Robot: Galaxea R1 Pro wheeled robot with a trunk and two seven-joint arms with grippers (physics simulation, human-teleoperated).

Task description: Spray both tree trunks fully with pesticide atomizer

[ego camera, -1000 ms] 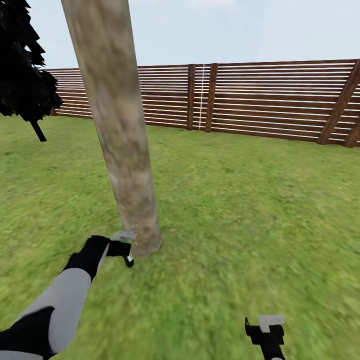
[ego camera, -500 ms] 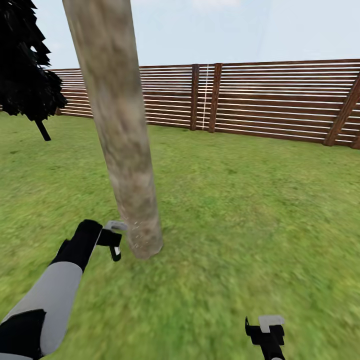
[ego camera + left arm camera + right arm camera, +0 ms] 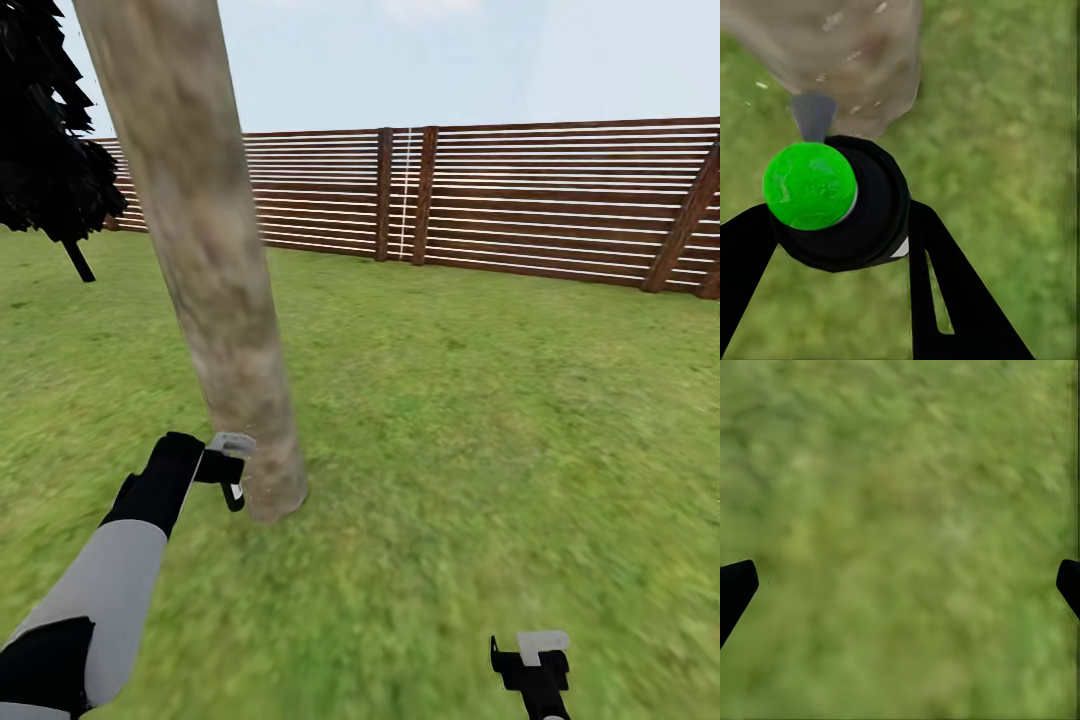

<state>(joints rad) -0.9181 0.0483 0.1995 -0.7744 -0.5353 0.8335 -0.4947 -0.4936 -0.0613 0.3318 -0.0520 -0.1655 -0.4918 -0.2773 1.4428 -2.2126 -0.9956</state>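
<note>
One lawn (image 3: 480, 420) fills most of the head view, closed at 12 o'clock by a brown slatted fence (image 3: 560, 195); a dark narrow tree (image 3: 45, 130) stands at 10 o'clock.

The tree trunk (image 3: 205, 260) in hand is the thick grey-brown column rising from its foot at 8 o'clock and leaning toward 11 o'clock. In the left wrist view the trunk base (image 3: 847, 56) carries a few pale flecks, which we judge to be spray; how much bark is covered we cannot tell.

Our left gripper (image 3: 228, 470) sits just beside the trunk foot, on its 9 o'clock side. Its fingers (image 3: 937, 292) are pinched around the pesticide atomizer (image 3: 844, 206), a black body with a green cap (image 3: 810, 185) and a grey nozzle (image 3: 814, 112) aimed at the bark.

Our right gripper (image 3: 530, 655) hangs low at 5 o'clock over bare grass, well apart from the trunk. Its fingertips (image 3: 735, 585) stand spread at opposite edges of the right wrist view, with nothing between them.

We judge the step in hand to be spraying this trunk low down. To do it well:
1. Keep the nozzle square to the bark and close, without touching.
2. Sweep slowly upward from the foot, then work round the column.
3. Hold the pinch firm so the atomizer does not twist.
</note>
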